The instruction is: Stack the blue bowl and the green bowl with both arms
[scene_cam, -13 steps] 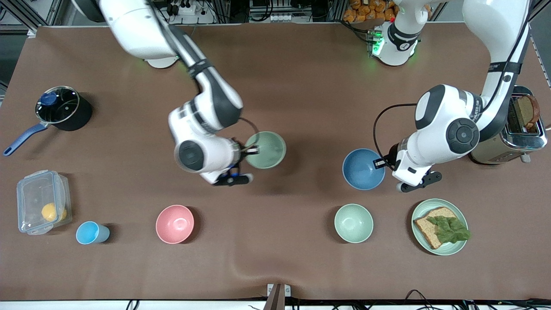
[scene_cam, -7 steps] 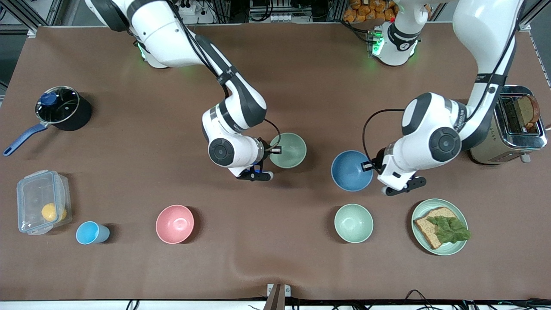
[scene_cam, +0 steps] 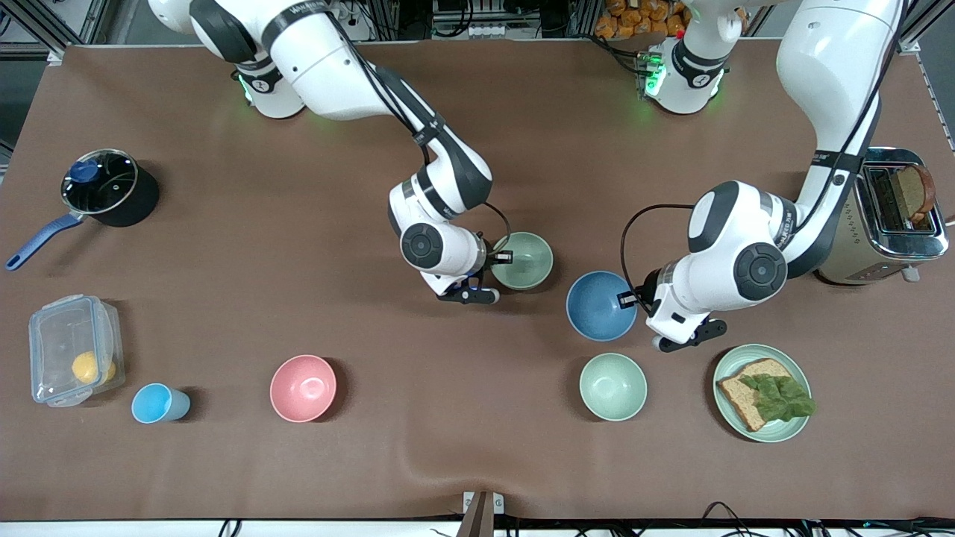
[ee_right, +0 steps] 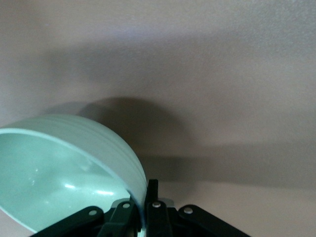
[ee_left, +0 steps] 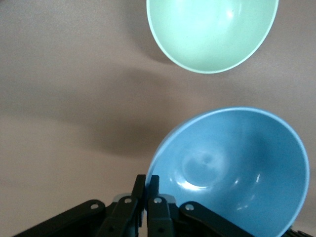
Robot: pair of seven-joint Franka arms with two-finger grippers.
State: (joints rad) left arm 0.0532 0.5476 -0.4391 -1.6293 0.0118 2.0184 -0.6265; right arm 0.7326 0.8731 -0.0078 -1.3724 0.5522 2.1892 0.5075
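left gripper (scene_cam: pixel 629 300) is pinching the blue bowl (scene_cam: pixel 599 306) rim, right gripper (scene_cam: pixel 498 259) clamps the green bowl (scene_cam: pixel 524 260) rim. both look smooth, rigid, probably slippery, so rim grips suit.

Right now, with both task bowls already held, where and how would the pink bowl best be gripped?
Grip the pink bowl by its rim, one finger inside and one outside, coming down from above. It sits upright and open with a thin wall and stands apart from the light-blue cup. The right claw holds the green bowl the same way.
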